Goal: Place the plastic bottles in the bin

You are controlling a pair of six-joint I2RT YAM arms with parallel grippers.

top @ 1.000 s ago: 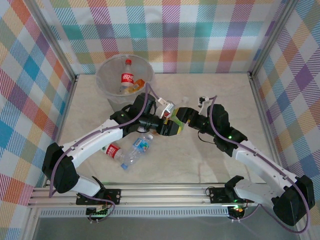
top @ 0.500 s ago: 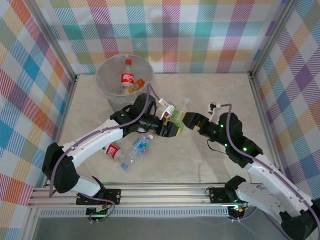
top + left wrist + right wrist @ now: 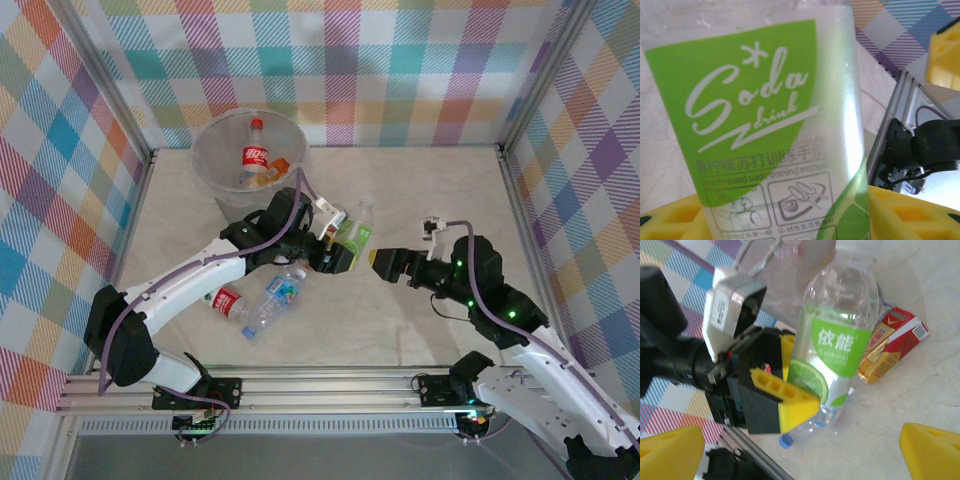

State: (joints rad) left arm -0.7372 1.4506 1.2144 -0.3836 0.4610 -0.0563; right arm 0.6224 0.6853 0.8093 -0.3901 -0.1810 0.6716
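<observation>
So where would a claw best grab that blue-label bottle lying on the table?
Likely from straight above, pinching across the labelled middle. The blue-label bottle lies on its side, so its round body offers two free opposite sides there. Its base end lies close to the red-label bottle, so keep the claw toward the neck.

Left wrist cam: clear soda bottle (image 3: 765, 125) right up against the lens, green label with white "Soda drink" script, Chinese text and small pictograms below it. Left gripper (image 3: 790, 227) is clamped on it, yellow ribbed fingers (image 3: 912, 215) touching the bottle on both sides at the bottom edge. Pale marbled tabletop (image 3: 657, 150) shows left of the bottle. To the right: aluminium frame post (image 3: 890, 112), a black arm segment (image 3: 925, 150) with a thin purple cable (image 3: 927, 110) above it, plaid wall (image 3: 900, 25) behind. Another yellow pad (image 3: 945, 57) at the top right edge, well apart from the bottle.
</observation>
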